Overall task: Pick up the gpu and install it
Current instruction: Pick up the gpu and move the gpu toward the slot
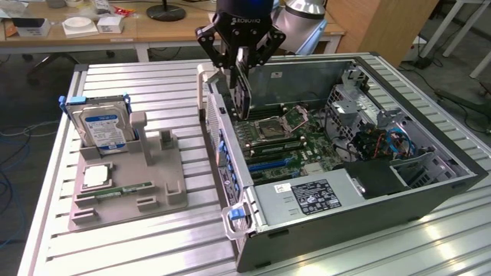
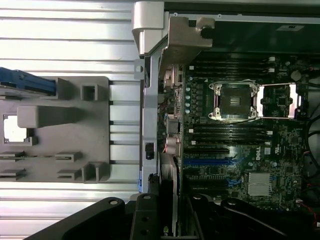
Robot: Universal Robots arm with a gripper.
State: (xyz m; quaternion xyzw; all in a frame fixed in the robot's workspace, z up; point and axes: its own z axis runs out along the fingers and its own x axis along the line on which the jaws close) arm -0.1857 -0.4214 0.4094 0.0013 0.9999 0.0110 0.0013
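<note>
My gripper (image 1: 241, 62) is shut on the gpu (image 1: 244, 95), a thin dark card that hangs upright from the fingers. It is held above the open computer case (image 1: 429, 190), just inside the case's wall on the exterior view's left, over the motherboard (image 1: 288, 138). In the wrist view the gripper (image 2: 170, 205) has the gpu (image 2: 174, 185) edge-on between its dark fingers (image 2: 145, 215). Below it lie the motherboard's blue expansion slots (image 2: 210, 161) and the processor socket (image 2: 235, 100).
A grey parts holder (image 1: 146, 172) lies on the slatted metal table (image 1: 138, 247) to the exterior view's left of the case. It carries an upright hard drive (image 1: 103, 126), a processor chip (image 1: 98, 175) and a green memory stick (image 1: 126, 188). The power supply (image 1: 307, 198) fills the case's near end.
</note>
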